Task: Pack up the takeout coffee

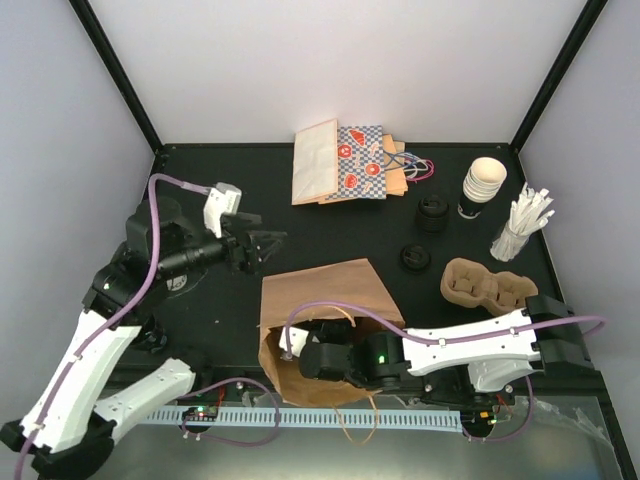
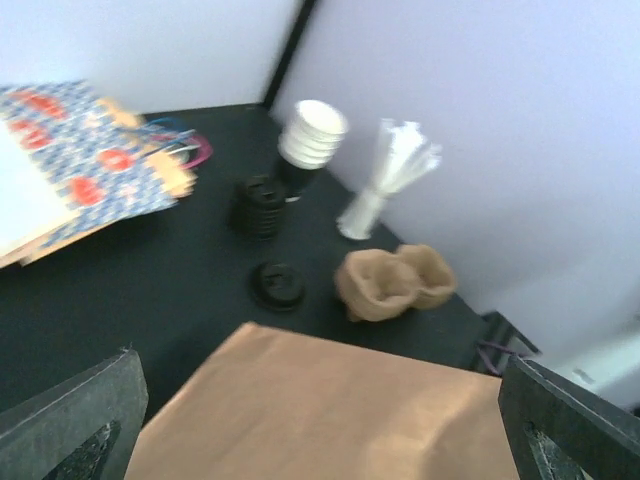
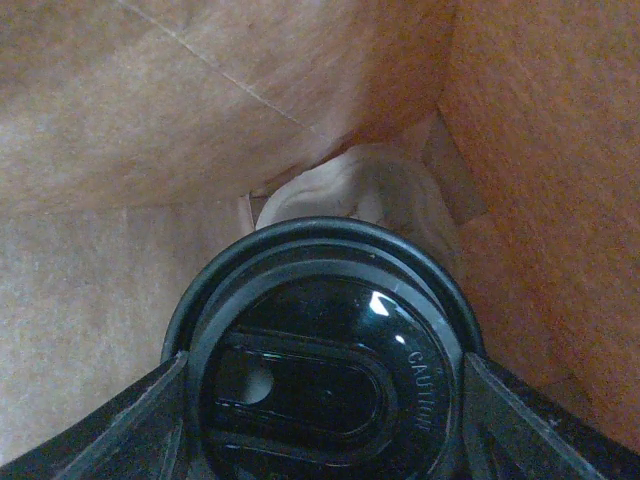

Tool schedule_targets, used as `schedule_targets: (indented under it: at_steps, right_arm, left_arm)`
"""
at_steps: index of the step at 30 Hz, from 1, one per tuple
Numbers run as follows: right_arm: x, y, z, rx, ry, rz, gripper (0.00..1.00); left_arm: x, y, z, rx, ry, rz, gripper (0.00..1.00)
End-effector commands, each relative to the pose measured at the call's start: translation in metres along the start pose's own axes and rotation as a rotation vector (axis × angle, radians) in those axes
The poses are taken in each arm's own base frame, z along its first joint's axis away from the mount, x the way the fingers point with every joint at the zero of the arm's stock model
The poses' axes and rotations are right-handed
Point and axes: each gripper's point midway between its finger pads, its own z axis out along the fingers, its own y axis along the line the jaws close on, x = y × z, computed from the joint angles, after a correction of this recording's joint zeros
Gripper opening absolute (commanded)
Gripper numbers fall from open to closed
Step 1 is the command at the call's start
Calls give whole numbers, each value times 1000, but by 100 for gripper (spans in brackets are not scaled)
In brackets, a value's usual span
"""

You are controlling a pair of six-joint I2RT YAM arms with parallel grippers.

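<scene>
The takeout coffee point(image 3: 330, 340) is down inside the brown paper bag point(image 1: 330, 290). From the right wrist view I look straight onto its glossy black lid, with paper walls all around and a pale crumple of paper behind it at twelve o'clock. The right gripper point(image 3: 325, 365) has a finger on either side of that lid, at about eight and four o'clock, pressed against the rim, so I take it to be gripping the cup. From above, the bag lies in the middle of the table with its mouth toward six o'clock. The right arm runs low across the near edge from four o'clock, elbow out, with its wrist buried in the mouth, and the cup itself is hidden from that view. This looks to me like the placing step, nearly done. The next move calls for setting the cup squarely on its base, spreading the fingers just enough to clear the lid, and backing out along the same line without dragging the paper or tipping the cup. The left gripper point(image 1: 272, 248) hangs off the bag's far left corner, at about eleven o'clock, with jaws wide apart and nothing between them. Its arm is folded back on the left and the wrist points toward three o'clock. Beyond the bag, a loose black lid point(image 1: 415, 258) and a cardboard cup carrier point(image 1: 485, 285) sit around two o'clock. Farther back are a stack of lids point(image 1: 433, 213), stacked cups point(image 1: 483, 185), a bundle of white stirrers point(image 1: 520, 225) and patterned bags point(image 1: 345, 165) at twelve.
</scene>
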Motion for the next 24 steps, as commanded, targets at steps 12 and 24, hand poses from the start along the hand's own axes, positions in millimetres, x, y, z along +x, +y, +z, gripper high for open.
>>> schedule_targets:
  at_steps: [12,24]
  right_arm:
    - [-19,7,5,69,-67,-66,42]
    - [-15,7,7,77,-77,-103,42]
  left_arm:
    - [134,177,50,-297,376,-488,97]
    - [162,222,95,-277,428,-626,89]
